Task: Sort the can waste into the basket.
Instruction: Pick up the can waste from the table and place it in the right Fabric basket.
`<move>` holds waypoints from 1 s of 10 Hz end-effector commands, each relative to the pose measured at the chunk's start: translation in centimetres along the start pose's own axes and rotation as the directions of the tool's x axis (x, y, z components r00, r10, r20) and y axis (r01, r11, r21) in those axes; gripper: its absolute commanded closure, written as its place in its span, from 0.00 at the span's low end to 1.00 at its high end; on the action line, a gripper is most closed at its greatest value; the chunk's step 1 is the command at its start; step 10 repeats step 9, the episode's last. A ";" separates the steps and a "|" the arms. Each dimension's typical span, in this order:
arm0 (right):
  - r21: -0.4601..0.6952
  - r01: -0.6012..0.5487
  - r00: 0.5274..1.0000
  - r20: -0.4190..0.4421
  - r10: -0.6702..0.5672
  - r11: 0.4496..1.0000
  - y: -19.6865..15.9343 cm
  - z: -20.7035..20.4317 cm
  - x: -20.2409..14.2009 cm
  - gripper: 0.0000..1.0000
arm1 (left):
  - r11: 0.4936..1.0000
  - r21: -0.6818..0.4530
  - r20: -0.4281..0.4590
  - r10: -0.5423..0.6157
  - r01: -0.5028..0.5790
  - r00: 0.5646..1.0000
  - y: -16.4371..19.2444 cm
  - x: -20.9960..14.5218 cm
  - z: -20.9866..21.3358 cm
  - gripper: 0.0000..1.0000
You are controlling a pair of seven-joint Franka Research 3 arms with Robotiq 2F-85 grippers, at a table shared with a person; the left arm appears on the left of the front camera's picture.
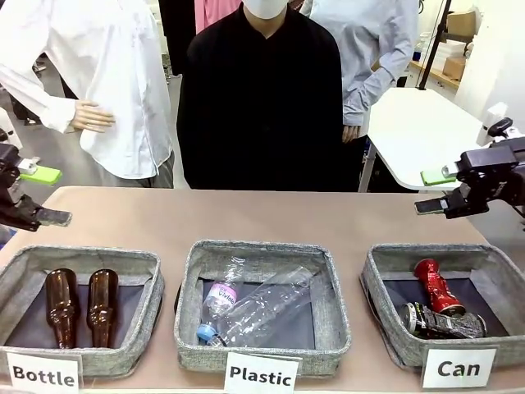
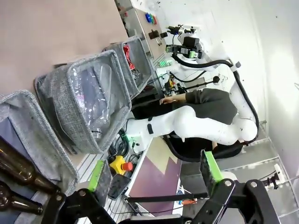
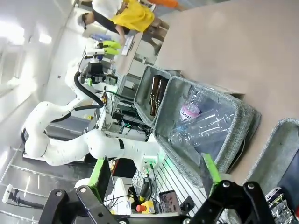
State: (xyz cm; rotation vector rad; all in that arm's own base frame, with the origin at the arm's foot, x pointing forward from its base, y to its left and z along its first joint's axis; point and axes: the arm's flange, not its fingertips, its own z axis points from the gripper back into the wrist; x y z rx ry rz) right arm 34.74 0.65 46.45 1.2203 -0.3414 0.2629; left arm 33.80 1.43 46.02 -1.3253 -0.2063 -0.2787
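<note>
Red can (image 1: 435, 286), dark can (image 1: 443, 322) inside Can basket (image 1: 384, 320); both pincers open

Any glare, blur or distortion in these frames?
Front view: sharp, evenly lit, "Can" sign legible. Left wrist view: rolled sideways, white wall overexposed, baskets bowed by the wide angle. Right wrist view: also rolled, glare upper left, plastic bottle crisp.

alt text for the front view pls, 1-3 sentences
Three grey fabric bins line the near table edge: "Bottle" with two brown bottles, "Plastic" with clear bottles, "Can" with a red can and a dark can. Both open grippers, left and right, hover at the sides.
</note>
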 end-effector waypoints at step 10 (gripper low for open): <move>-0.003 -0.025 1.000 -0.007 0.025 1.000 -0.1 0.5 -0.2 0.00 | 1.000 -0.002 -0.008 0.011 -0.011 1.000 0.1 0.1 0.7 0.00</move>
